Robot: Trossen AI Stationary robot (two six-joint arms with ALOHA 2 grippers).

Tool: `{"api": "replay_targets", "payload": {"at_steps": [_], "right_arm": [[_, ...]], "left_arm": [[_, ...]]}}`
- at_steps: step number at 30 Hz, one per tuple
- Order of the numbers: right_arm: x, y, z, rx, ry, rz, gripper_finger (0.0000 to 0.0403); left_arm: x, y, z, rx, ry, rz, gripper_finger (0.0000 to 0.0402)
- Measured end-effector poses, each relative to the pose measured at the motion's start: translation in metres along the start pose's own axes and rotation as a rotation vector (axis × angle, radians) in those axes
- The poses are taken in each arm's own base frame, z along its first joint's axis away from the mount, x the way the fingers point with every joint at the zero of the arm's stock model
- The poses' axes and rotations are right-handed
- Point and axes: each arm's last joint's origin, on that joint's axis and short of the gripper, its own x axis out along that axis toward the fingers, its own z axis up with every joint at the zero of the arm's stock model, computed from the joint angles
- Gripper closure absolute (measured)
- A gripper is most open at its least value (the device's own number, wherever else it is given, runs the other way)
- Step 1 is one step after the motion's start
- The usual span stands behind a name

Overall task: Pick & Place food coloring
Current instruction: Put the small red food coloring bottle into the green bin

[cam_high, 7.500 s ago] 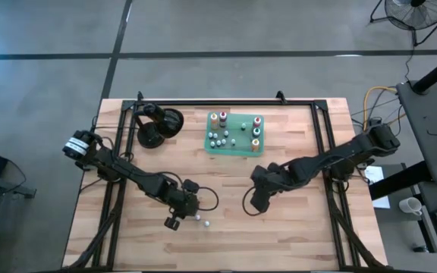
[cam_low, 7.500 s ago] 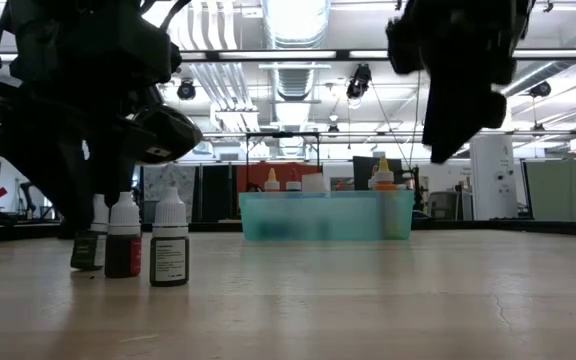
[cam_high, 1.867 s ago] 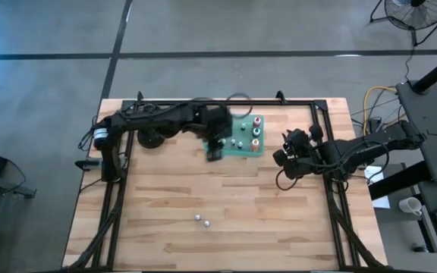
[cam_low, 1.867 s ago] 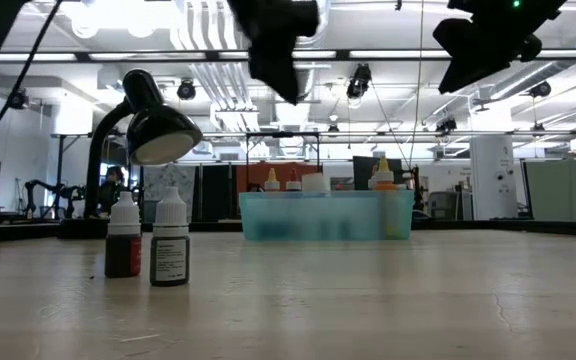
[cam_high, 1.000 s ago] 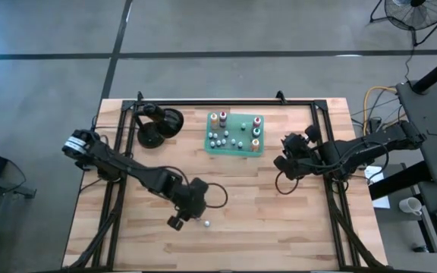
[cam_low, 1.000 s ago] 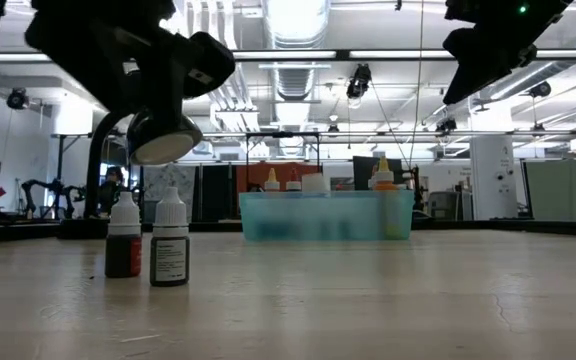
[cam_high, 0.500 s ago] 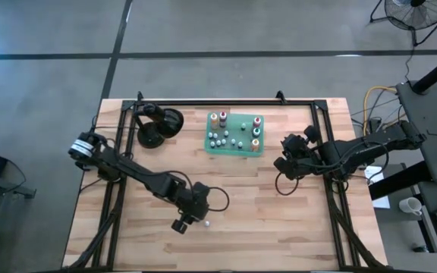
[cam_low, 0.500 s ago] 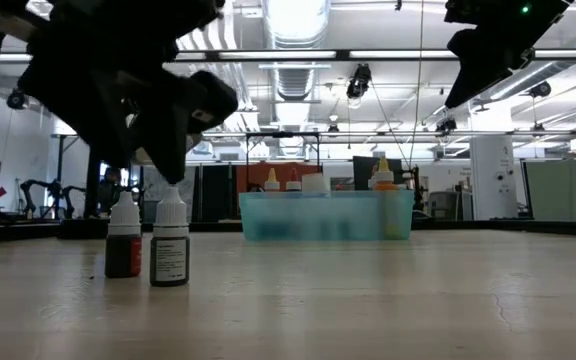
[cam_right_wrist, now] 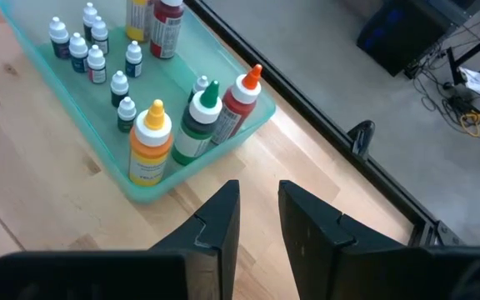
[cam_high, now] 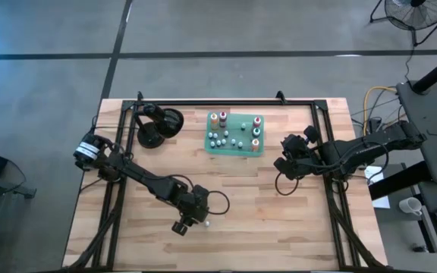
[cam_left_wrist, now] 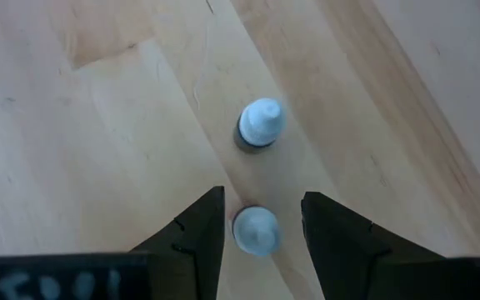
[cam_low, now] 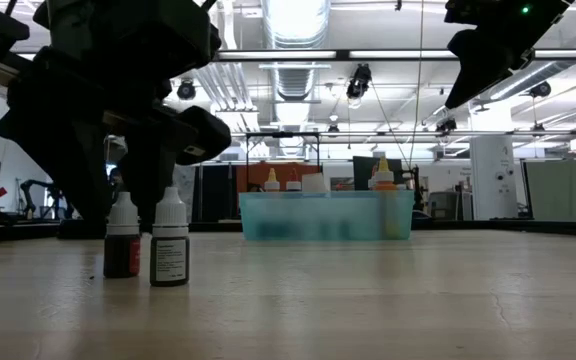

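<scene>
A light butcher-block table point(cam_high: 279, 227) framed by black rails stood on a grey concrete floor, and the low view looked past it into a wide workshop with ceiling ducts and strip lights. A black desk lamp point(cam_high: 158, 125) sat toward the table's 11 o'clock corner, and a translucent green tray point(cam_high: 236, 149) lay near 12 o'clock. In the tray stood most of the food coloring: taller bottles in orange, red and green point(cam_right_wrist: 200, 121) with several tiny white-capped ones point(cam_right_wrist: 94, 58) beside them. Two more small bottles stood on bare wood near the table's 6 o'clock edge, well apart from the tray: one dark red with a white cap point(cam_low: 123, 240) and, just beside it, a darker one point(cam_low: 170, 243), both upright. The left gripper point(cam_left_wrist: 258, 218) hung directly over this pair with its fingers point(cam_left_wrist: 197, 233) spread apart, one on either side of the nearer bottle's cap point(cam_left_wrist: 256, 230); whether the pads touched it could not be told. The second cap point(cam_left_wrist: 260, 123) stood free just beyond the fingertips. The right gripper point(cam_right_wrist: 257, 208) hovered in the air at about 3 o'clock of the tray, near its edge, fingers point(cam_right_wrist: 219, 218) parted by a narrow gap and holding nothing.
</scene>
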Motion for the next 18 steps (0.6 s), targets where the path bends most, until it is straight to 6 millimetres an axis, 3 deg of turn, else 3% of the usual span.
{"api": "replay_targets", "payload": {"at_steps": [7,18], "right_arm": [[0.0,0.0003,-0.0003,0.0,0.01,0.01,0.0326],[0.0,0.0003,-0.0003,0.0,0.01,0.01,0.0326]], "left_arm": [[0.0,0.0003,-0.0003,-0.003,0.002,0.011,0.0278],[-0.0027,0.0046,-0.0006,-0.02,0.014,0.02,0.0369]]}}
